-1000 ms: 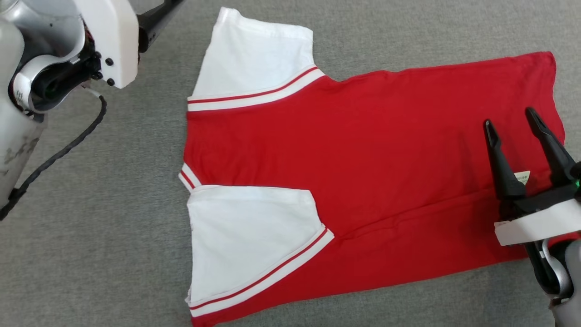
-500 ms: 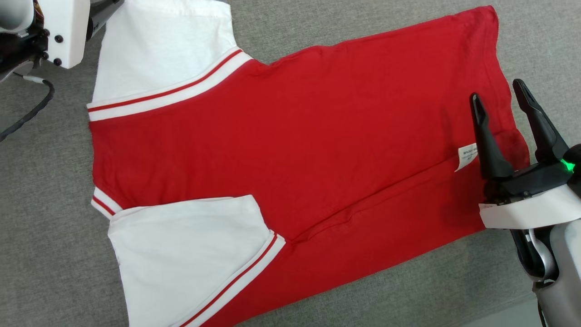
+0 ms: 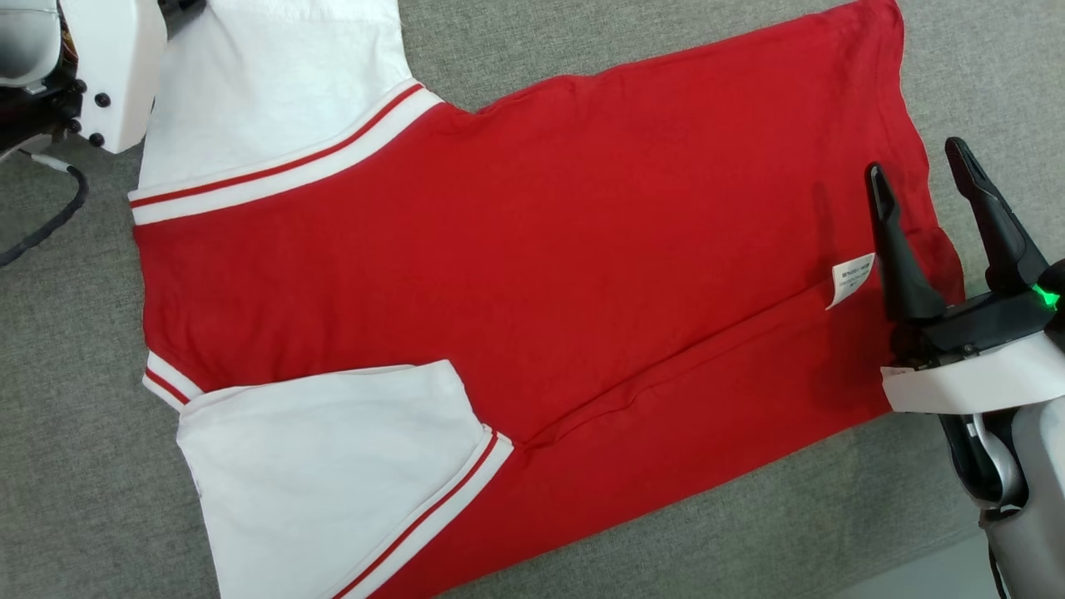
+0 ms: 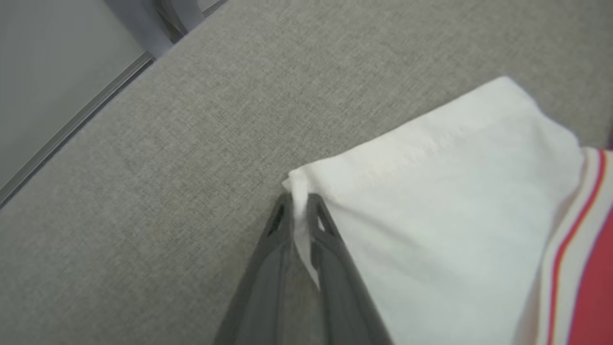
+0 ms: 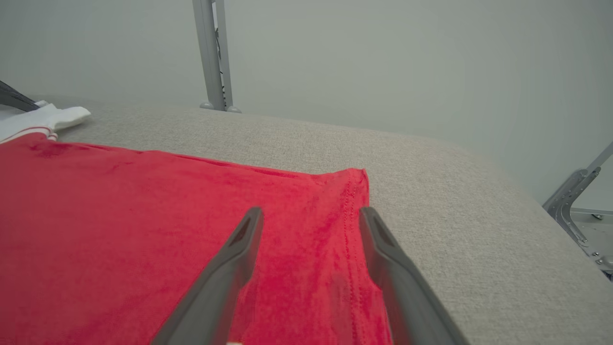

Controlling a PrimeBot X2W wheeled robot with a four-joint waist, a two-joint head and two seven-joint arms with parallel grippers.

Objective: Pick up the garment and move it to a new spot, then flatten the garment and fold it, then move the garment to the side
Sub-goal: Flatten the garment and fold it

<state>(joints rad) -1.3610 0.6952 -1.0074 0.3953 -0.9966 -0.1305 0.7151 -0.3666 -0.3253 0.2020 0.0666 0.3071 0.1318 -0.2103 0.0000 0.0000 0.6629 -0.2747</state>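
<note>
Count, head view:
- One garment [image 3: 582,249]: red knit shirt with white short sleeves, lying flat on the grey fabric-covered bench [image 3: 66,416]. The neck end is toward the robot's left and the hem toward its right.
- Two white sleeves, the far one [image 3: 274,83] and the near one [image 3: 333,466]. Each joins the red body along a white band with a thin red stripe.
- One striped collar edge [image 3: 170,384] between the sleeves.
- One small white printed label [image 3: 852,280], lying on the red cloth near the hem.
- Two grippers.

Left gripper [image 4: 299,203]: dark fingers drawn nearly together, with the outer corner of the far white sleeve pinched between them. The cloth edge stands up in the narrow gap.

Right gripper [image 3: 914,158]: fingers spread wide, holding nothing, positioned over the hem end just beside the label. Contact with the cloth cannot be judged.

Surroundings:
- One black cable [image 3: 50,229] loops over the bench under the left arm's white housing.
- One grey metal post [image 5: 213,52] stands behind the bench.
- One grey metal bracket [image 5: 570,201] sits off its far corner.

The left housing covers part of the far sleeve's top edge. The right gripper's body hides the near hem corner.
</note>
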